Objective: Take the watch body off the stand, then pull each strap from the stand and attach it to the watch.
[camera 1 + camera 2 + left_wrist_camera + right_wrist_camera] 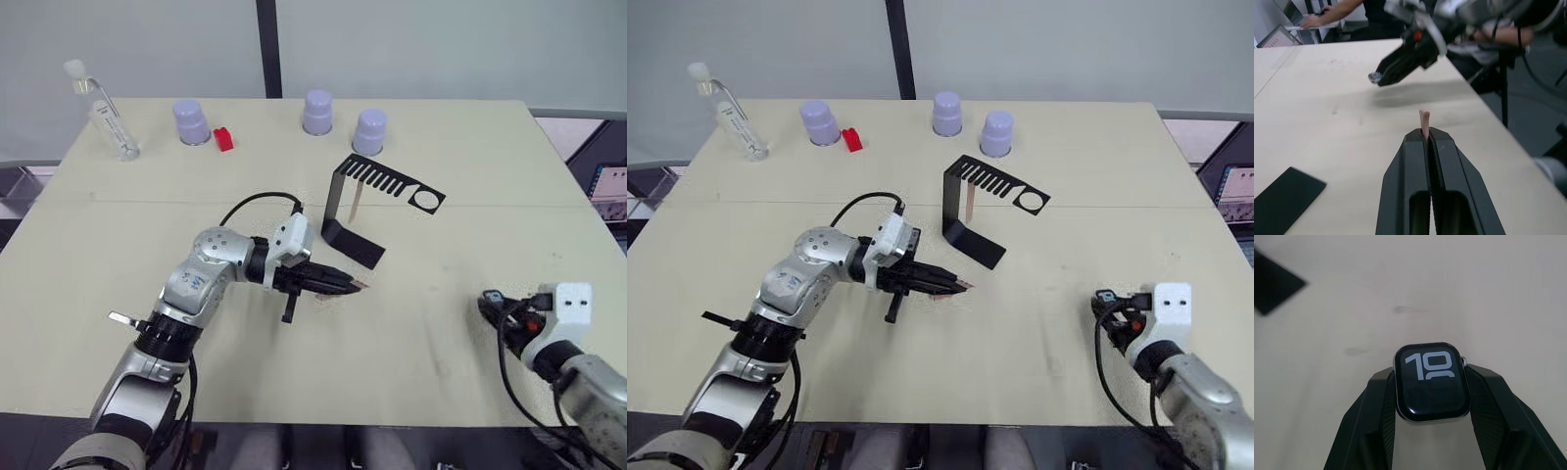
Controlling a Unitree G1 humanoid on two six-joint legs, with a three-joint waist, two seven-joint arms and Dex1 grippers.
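L tool (1428,139) was clamped on a pink strap (1423,123) near the stand (355,217). R tool (1431,382) gripped watch body (1432,381) above surface (470,186); R wrist view showed digits "10". 2nd strap (357,202) hung in stand.

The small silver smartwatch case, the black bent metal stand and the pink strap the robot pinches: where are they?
Silver smartwatch case (1432,382): right wrist view, screen middle.
Black bent metal stand (336,201): left eye view, upright.
Pink strap (1424,123): left wrist view, protruding tip.

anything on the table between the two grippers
No, only bare table between the left gripper, shut on a strap, and the right gripper holding the watch body, per the eye views.
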